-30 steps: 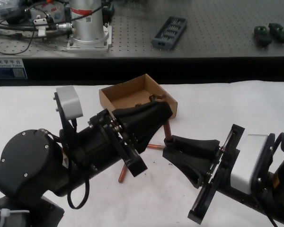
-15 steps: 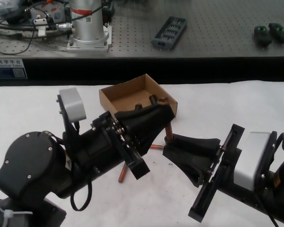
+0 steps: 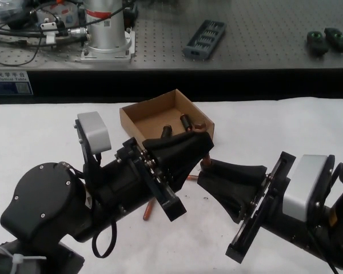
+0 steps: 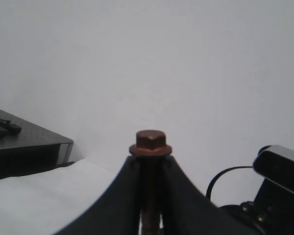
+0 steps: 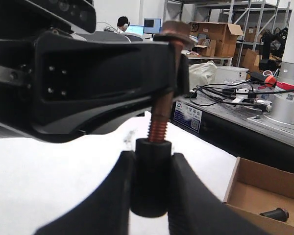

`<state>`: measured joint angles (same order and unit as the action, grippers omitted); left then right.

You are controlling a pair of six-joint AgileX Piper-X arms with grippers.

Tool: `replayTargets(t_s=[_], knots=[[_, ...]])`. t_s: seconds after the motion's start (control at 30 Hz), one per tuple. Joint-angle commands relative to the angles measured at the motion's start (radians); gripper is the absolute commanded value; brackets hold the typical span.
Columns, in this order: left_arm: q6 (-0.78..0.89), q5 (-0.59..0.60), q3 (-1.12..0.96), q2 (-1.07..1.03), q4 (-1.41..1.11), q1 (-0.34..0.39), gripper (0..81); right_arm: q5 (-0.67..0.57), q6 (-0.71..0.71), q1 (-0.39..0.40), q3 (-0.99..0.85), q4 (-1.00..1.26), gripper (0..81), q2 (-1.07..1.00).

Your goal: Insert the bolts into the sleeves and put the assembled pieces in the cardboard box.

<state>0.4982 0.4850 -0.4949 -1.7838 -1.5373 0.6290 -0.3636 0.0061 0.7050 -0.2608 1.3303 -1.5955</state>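
High view: the cardboard box stands on the white tabletop at 12 o'clock from the meeting jaws, with finished pieces lying inside. A loose bolt lies at 7 o'clock.
Left wrist view: the left jaws are closed on a copper bolt, its hex head proud of the tips.
Right wrist view: the black sleeve is clamped in the right jaws, and the bolt's threaded tip is seen at its mouth, judged just entering.
Step in hand: insertion. The shank should be lined up with the bore and pushed straight, with both grips firm.
Surface and room: a white sheet is spread over the tabletop; beyond it is an optical table, with cartons stacked further off.
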Motion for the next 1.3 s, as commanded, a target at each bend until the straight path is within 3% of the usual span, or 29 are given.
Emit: replayTargets(t_s=[0.0,0.8,1.17,1.27], knots=[[-0.034,0.029,-0.006,-0.007,-0.016,0.003,0.6,0.094,0.043,-0.006,-0.013,0.074,5.8,0.005],[-0.117,0.088,-0.006,-0.007,0.017,0.001,0.1,0.106,0.046,-0.006,-0.013,0.075,5.8,0.005],[-0.117,0.100,-0.006,-0.007,0.024,-0.024,23.9,0.101,0.046,-0.006,-0.011,0.075,5.8,0.005],[-0.114,0.111,-0.006,-0.007,0.024,-0.033,27.3,0.099,0.046,-0.006,-0.011,0.075,5.8,0.005]])
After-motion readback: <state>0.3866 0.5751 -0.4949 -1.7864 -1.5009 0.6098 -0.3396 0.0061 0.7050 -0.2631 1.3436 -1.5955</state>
